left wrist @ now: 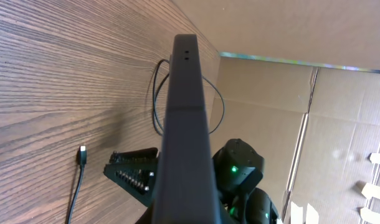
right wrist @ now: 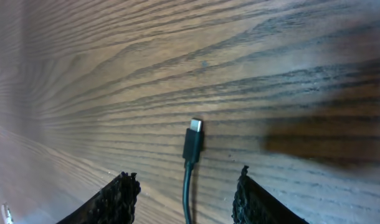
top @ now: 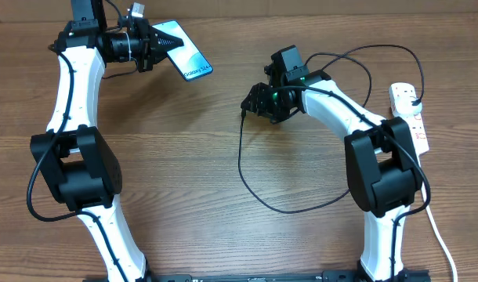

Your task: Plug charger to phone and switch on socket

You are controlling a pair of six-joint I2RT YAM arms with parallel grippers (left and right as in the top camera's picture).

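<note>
left tool (top: 154, 48) clamps phone (top: 186, 53) | right tool (right wrist: 185, 180) spread open; charger (right wrist: 194, 142) lying between its fingers (right wrist: 118, 199) on table (right wrist: 302, 62)

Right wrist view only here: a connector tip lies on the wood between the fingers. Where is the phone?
Observer: The left hand holds the phone clear of the table, far left.
Operator: Where does the cable's other end go?
Observer: The charger loops right to the socket; whether it is plugged in, I cannot tell.
Operator: Is the phone's screen lit?
Observer: Yes, blue-white, facing up.
</note>
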